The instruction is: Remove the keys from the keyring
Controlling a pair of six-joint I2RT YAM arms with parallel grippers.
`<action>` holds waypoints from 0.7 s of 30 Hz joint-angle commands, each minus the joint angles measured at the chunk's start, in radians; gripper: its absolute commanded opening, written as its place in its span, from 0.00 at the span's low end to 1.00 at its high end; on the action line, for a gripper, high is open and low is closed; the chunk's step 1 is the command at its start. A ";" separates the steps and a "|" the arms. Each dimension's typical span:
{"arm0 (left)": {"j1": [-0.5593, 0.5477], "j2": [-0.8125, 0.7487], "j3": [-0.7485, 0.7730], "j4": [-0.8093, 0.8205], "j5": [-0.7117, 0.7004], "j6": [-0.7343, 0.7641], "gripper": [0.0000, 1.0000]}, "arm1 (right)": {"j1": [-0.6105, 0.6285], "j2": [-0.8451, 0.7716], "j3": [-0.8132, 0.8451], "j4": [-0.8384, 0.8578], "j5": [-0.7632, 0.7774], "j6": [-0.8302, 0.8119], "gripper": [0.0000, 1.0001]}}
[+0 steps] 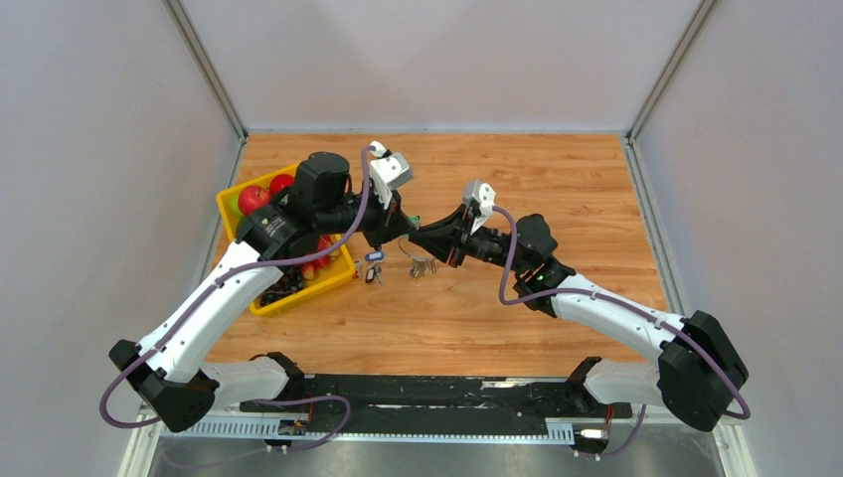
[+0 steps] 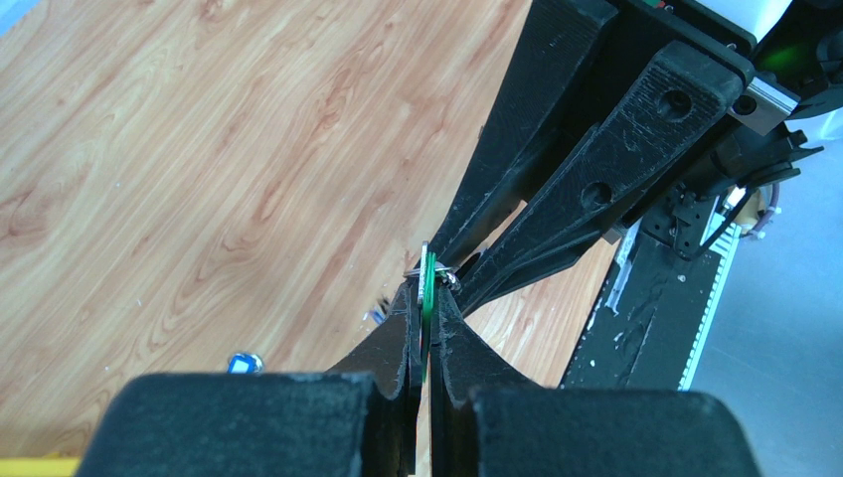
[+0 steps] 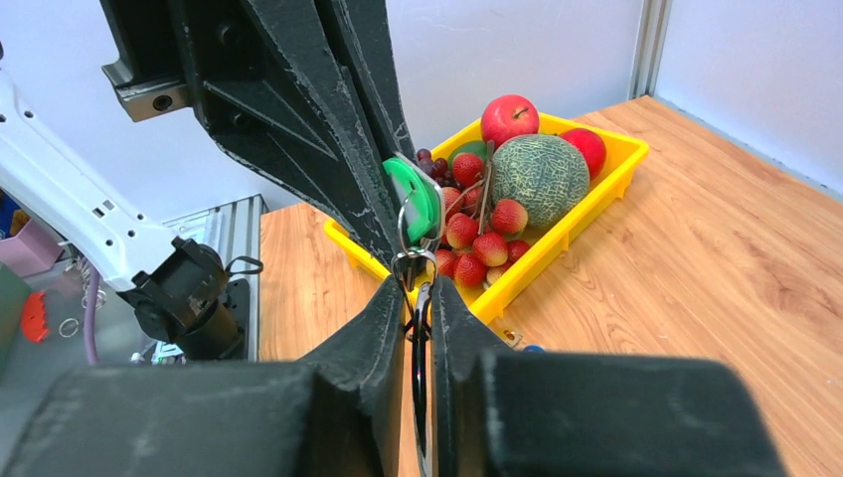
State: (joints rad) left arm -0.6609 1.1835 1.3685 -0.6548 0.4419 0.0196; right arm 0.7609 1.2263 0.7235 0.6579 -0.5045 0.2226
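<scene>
**Two tools pinch a green key and its keyring above the desk**

A yellow basket (image 3: pixel 562 237) stands on the wooden desk (image 1: pixel 557 199), on the left arm's side. It holds a red apple (image 3: pixel 509 119), a netted melon (image 3: pixel 542 177), a heap of strawberries (image 3: pixel 477 248) and some dark grapes (image 3: pixel 432 159).

The two arms meet tip to tip beside the basket, above the desk. The left tool (image 2: pixel 425 303) is clamped on the round head of the green key (image 3: pixel 422 194), which the left wrist view shows edge-on between the pads. The right tool (image 3: pixel 418 293) is closed on the keyring (image 3: pixel 406 224), whose thin silver loop runs from the green head into the right fingers. Key and ring lie in one line from one tool to the other, and the long axis follows both sets of fingers.

In the top view, a small bunch of keys (image 1: pixel 422 266) shows just below the meeting tips. Whether it hangs or touches the desk cannot be told. A blue key (image 1: pixel 374 256) lies on the desk between that bunch and the basket, apart from both tools.
</scene>
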 commanded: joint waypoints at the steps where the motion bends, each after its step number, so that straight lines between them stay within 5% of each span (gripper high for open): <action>1: -0.005 -0.033 0.055 0.015 -0.005 -0.008 0.00 | 0.005 -0.028 -0.007 0.070 -0.005 -0.008 0.08; 12: -0.006 -0.041 0.081 -0.002 -0.044 0.008 0.00 | 0.005 -0.031 -0.022 0.046 -0.020 -0.015 0.00; 21: -0.006 -0.033 0.088 0.000 -0.023 0.003 0.00 | 0.005 -0.039 -0.021 0.038 -0.034 -0.025 0.17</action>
State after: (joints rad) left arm -0.6685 1.1782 1.3991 -0.6979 0.4168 0.0227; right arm 0.7620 1.2125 0.7158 0.6727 -0.5152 0.2111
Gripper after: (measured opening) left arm 0.018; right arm 0.158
